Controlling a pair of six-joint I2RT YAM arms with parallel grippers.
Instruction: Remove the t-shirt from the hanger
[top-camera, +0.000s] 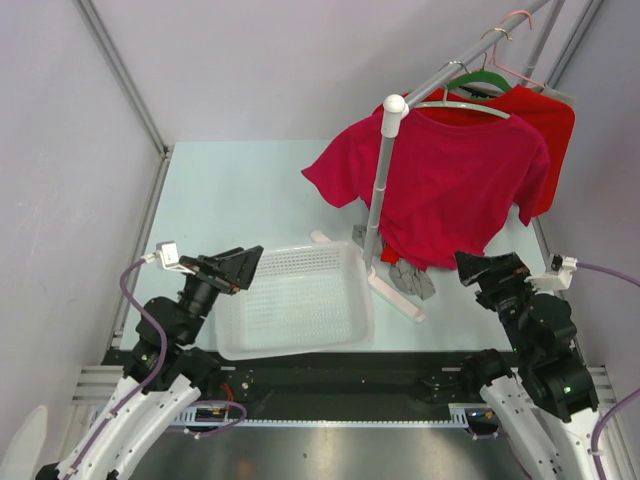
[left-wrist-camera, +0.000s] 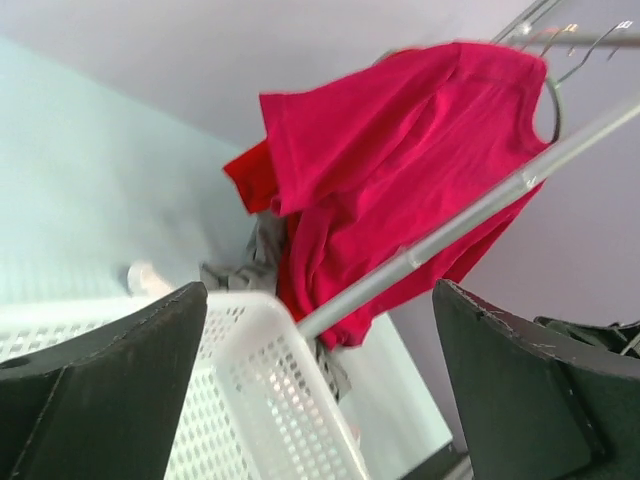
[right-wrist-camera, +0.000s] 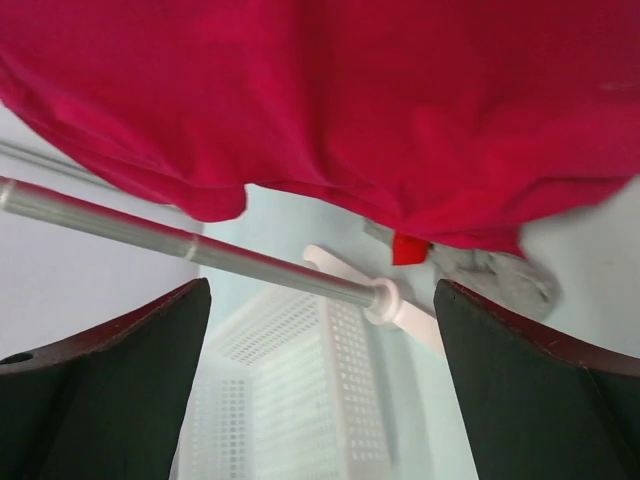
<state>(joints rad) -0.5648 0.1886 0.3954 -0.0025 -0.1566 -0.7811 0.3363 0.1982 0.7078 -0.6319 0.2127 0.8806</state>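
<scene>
The crimson t-shirt (top-camera: 440, 185) hangs on the pale grey hanger (top-camera: 466, 107) from the sloping rail at the back right. It also shows in the left wrist view (left-wrist-camera: 400, 150), with a bit of the hanger (left-wrist-camera: 553, 105) at its neck, and fills the top of the right wrist view (right-wrist-camera: 350, 100). My left gripper (top-camera: 238, 268) is open and empty over the left rim of the white basket (top-camera: 295, 300), well left of the shirt. My right gripper (top-camera: 478, 268) is open and empty just below the shirt's hem. The open jaws frame both wrist views (left-wrist-camera: 320, 300) (right-wrist-camera: 320, 295).
A scarlet-red t-shirt (top-camera: 552, 125) on a green hanger (top-camera: 480, 80) hangs behind, with a pink wire hanger (top-camera: 515, 35) further up. The rack's upright pole (top-camera: 383, 180) and white foot (top-camera: 395, 295) stand in front of the shirt. Grey cloth (top-camera: 410, 275) lies by the foot.
</scene>
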